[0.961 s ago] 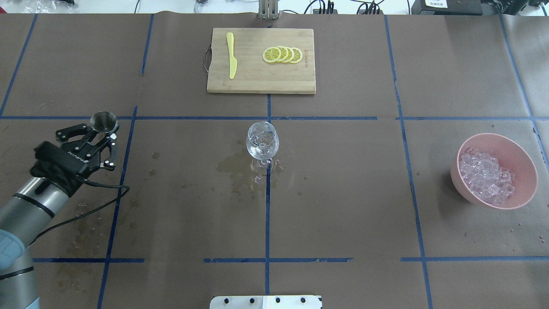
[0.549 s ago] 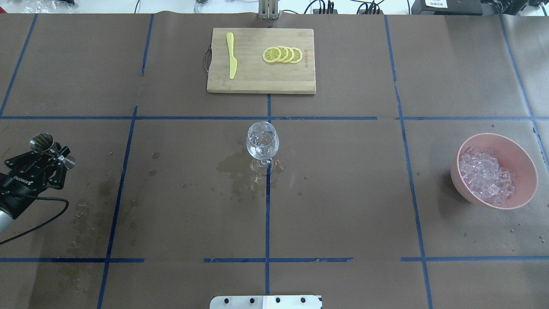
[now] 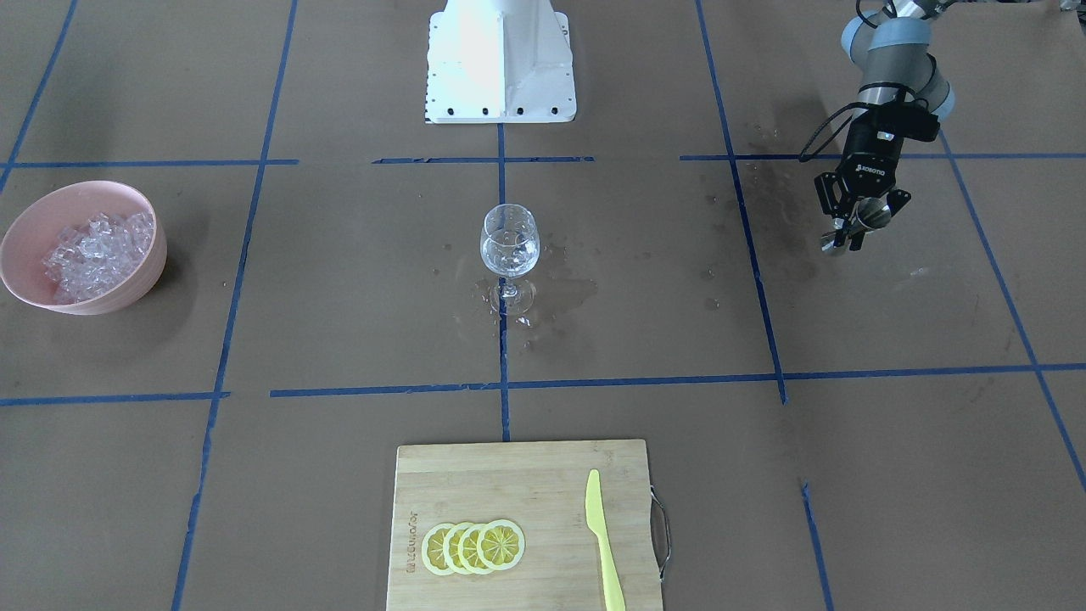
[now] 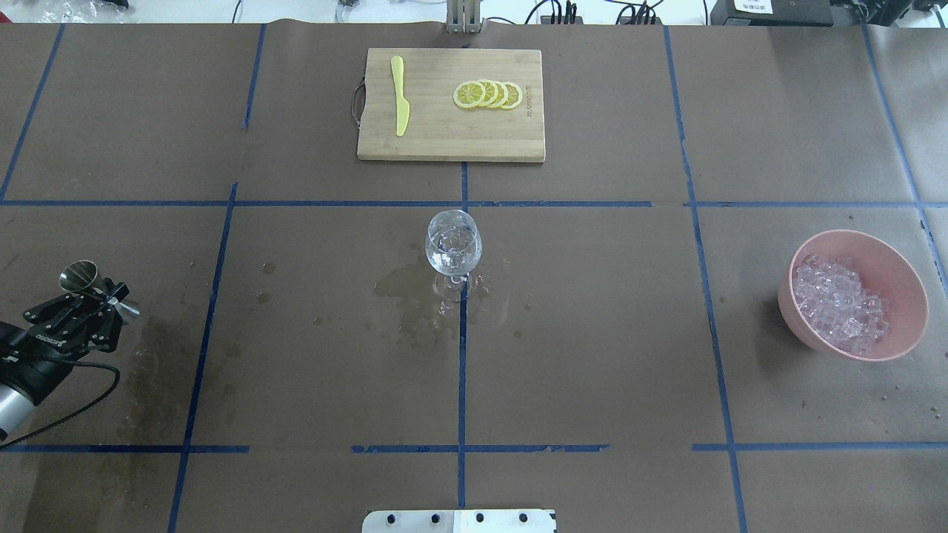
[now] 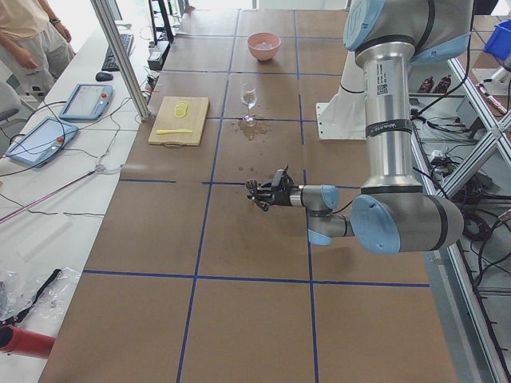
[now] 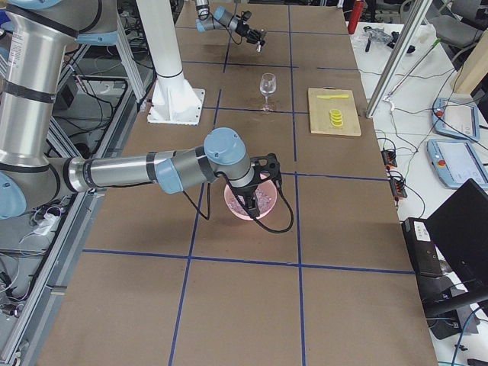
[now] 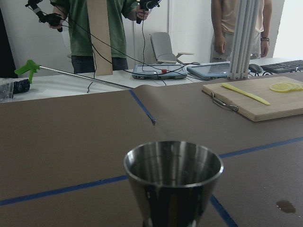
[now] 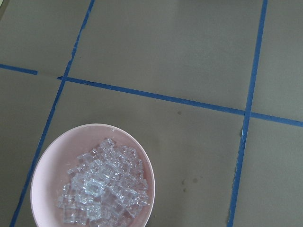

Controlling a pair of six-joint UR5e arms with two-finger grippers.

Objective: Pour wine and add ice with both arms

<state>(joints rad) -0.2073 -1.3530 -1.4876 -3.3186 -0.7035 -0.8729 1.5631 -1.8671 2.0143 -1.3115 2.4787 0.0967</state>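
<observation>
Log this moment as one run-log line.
left claw: shut on jigger, table's left | right claw: over ice in bowl, state unclear | wine glass: centre, puddle at base

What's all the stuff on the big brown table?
clear stemmed wine glass: one, see-through, table's middle
wet patch: one, dark, by the glass's foot
round pink bowl: one, pink, robot's right side
small clear ice cubes: many, whitish, in the bowl
bamboo cutting board: one, tan, far from robot
round lemon slices: four, yellow, on the board
plastic knife: one, yellow, on the board
shiny steel measuring cup: one, silver, gripped on robot's left side
left tool: one, black, shut on the cup
right tool: one, black, near the bowl
</observation>
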